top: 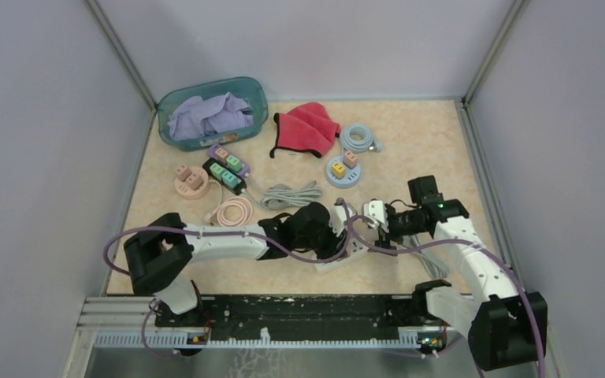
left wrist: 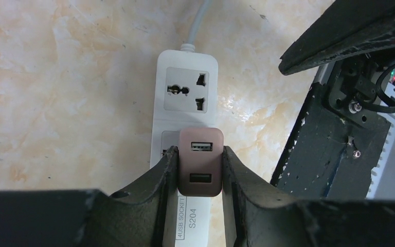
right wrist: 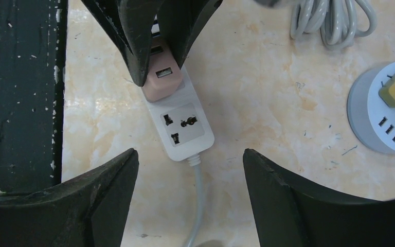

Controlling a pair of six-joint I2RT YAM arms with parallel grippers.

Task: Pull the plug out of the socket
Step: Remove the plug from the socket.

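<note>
**Top external view.** Marbled table (top: 410, 134).
- Left gripper (top: 337, 236) and right gripper (top: 370, 222) face each other over a white power strip (top: 339, 258) near the front edge; the jaw state cannot be told from here.
- Far side: teal basket (top: 256, 88) of purple cloth (top: 209, 116), red cloth (top: 307, 130), coiled grey cable (top: 358, 137), round blue socket (top: 344, 170), purple strip (top: 229, 160), black strip (top: 224, 177), round pink socket (top: 191, 181), pink coiled cable (top: 233, 211), grey cord bundle (top: 287, 195).

**Left wrist view.**
- USB charger plug (left wrist: 200, 162), brownish pink with two ports, seated in the white power strip (left wrist: 185, 87) beside an unused universal outlet.
- Left gripper (left wrist: 200, 172) is clamped on it, fingers (left wrist: 157, 182) touching both sides.

**Right wrist view.**
- Right gripper (right wrist: 190, 180) has its jaws spread wide, holding nothing, above the cord end of the white power strip (right wrist: 182, 123).
- USB charger plug (right wrist: 162, 82) sits between the left gripper's fingers (right wrist: 133, 41).
- Round blue socket (right wrist: 378, 116) at the right edge.
</note>
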